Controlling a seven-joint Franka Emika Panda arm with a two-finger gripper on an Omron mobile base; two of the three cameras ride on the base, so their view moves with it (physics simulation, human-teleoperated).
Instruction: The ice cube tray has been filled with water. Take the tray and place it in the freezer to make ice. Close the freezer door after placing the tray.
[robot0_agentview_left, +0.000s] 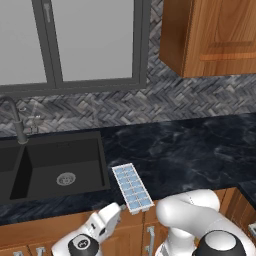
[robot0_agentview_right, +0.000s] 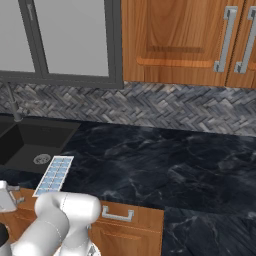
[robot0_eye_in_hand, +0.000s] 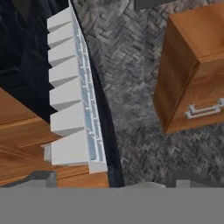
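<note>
Beside the sink (robot0_agentview_left: 57, 170), on its right, the tray (robot0_agentview_left: 132, 188) lies on the dark worktop (robot0_agentview_left: 190, 150) in the left base view, its near end hanging just over the worktop's front edge. Its long axis runs from that edge back and slightly toward the sink. The hand (robot0_agentview_left: 111, 220) sits below and in front of the tray's near end, close to the corner on the sink side, wrist low against the cabinet fronts; whether its fingers are apart or together cannot be told.

In the right base view, the tray (robot0_agentview_right: 54, 174) again lies just right of the sink (robot0_agentview_right: 35, 142), at the worktop's front edge, with pale blue water (robot0_agentview_right: 56, 171) in its cells.

In the hand view, rolled on its side, the tray (robot0_eye_in_hand: 72, 94) stretches away lengthwise from the camera, seen from below the rim, cell undersides showing. I judge the hand is lined up on the tray's near short end, so the grasp would come endwise along the long axis.
</note>
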